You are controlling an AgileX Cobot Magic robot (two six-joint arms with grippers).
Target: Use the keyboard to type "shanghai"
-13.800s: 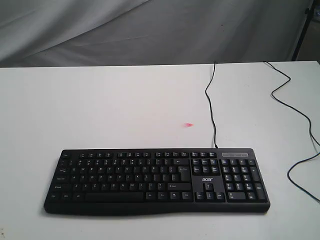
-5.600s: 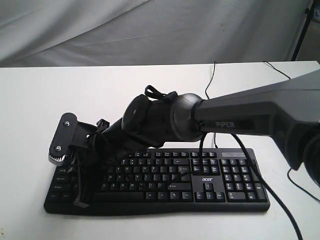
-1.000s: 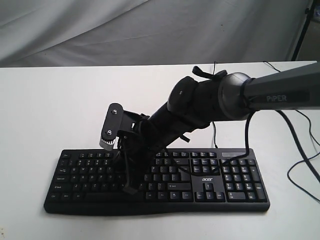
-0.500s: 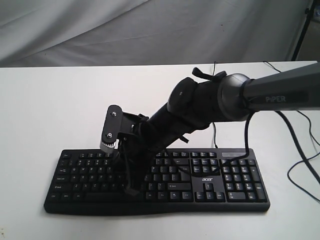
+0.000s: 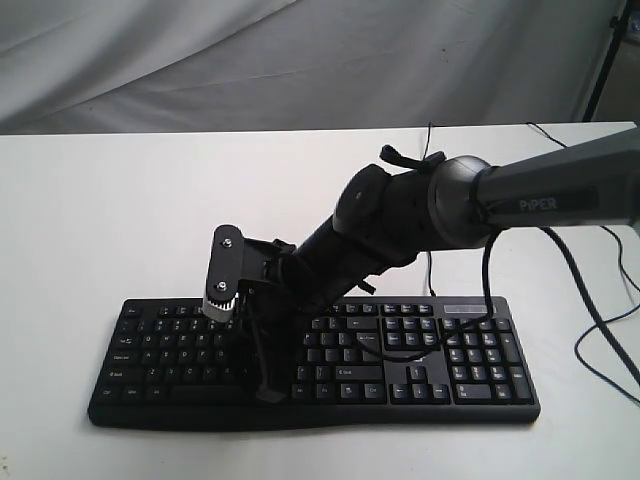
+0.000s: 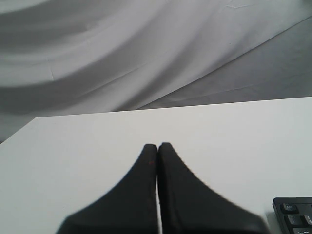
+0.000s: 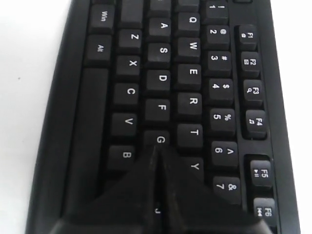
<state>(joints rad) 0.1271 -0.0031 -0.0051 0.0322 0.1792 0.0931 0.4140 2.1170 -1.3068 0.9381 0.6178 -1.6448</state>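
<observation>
We are looking at a wide white table (image 5: 150,220) with a grey cloth backdrop (image 5: 200,60) hanging behind it. The right arm (image 5: 560,190), dark and marked PIPER, is reaching in from the right side of the exterior view and crossing the middle, slanting down over the table.

The keyboard (image 5: 430,365) is lying flat on the near part of the table, its long side parallel to the front edge and its number pad towards the right. Its thin black cable (image 5: 421,200) is running back across the table to the far edge.

We are seeing the right gripper (image 5: 268,390) pointing down onto the left half of the keyboard, its two fingers pressed together into a single tip with nothing between them. In the right wrist view that tip (image 7: 157,148) is sitting at the edge of the G key (image 7: 158,138), with the key beyond G hidden under the fingers; we cannot tell whether any key is being pushed down.

The left gripper (image 6: 157,146) is also pressed together and holding nothing, hanging over bare table, with a keyboard corner (image 6: 295,217) showing beside it.
</observation>
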